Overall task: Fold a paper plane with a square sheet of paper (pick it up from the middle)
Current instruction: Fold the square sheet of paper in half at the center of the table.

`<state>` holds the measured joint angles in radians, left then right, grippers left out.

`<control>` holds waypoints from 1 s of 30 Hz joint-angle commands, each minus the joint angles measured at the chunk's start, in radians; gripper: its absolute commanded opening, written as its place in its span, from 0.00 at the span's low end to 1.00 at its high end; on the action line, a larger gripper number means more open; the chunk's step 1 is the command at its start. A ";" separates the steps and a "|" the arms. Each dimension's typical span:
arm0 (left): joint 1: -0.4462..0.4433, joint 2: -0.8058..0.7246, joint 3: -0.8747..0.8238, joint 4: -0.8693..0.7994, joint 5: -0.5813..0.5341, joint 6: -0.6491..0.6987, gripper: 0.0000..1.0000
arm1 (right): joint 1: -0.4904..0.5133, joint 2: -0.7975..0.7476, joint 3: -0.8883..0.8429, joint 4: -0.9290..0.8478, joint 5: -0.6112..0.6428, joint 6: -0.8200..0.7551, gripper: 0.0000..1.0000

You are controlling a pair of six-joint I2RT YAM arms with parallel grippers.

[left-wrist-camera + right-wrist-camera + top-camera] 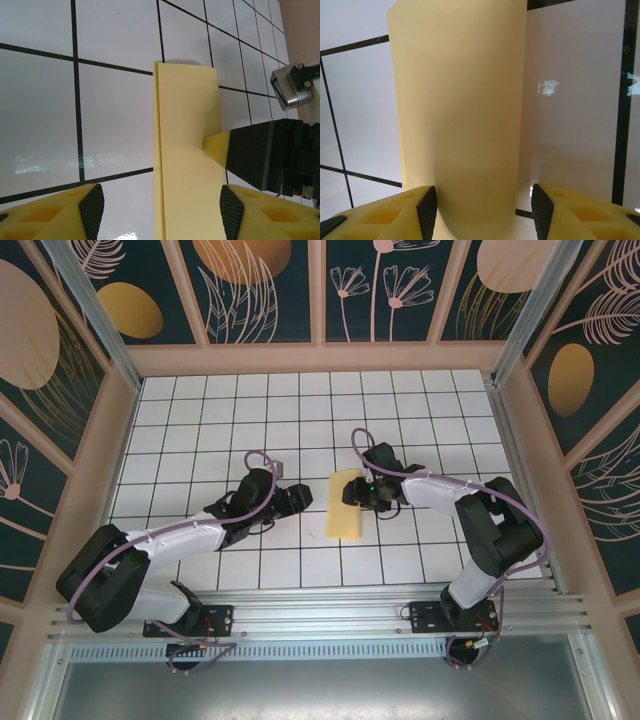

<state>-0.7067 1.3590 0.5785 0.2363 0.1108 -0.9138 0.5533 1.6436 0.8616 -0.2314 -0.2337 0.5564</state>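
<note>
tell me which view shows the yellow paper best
Top external: the whole paper shows, a folded strip on the table. Left wrist crops its near end; right wrist crops it to a curved middle stretch.

Both white-and-black arms stretch inward, nearly meeting: left gripper [302, 498] aims at 3 o'clock, right gripper [357, 492] at 9, yellow fingers [395, 215] on each spread apart.

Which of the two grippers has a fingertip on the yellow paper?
The right gripper: its fingertip rests on the paper at its edge; the left gripper sits beside it, apart.
</note>
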 commanded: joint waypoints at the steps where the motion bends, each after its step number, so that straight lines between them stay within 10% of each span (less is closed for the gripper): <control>1: 0.006 0.012 0.026 0.024 0.017 -0.004 0.65 | -0.001 0.001 0.022 0.006 -0.007 0.012 0.56; 30: 0.006 0.017 0.030 0.019 0.024 0.004 0.64 | 0.028 0.075 0.078 -0.064 0.068 -0.022 0.54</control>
<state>-0.7067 1.3624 0.5838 0.2359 0.1238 -0.9138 0.5777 1.6901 0.9154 -0.2695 -0.1799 0.5514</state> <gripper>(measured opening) 0.642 0.541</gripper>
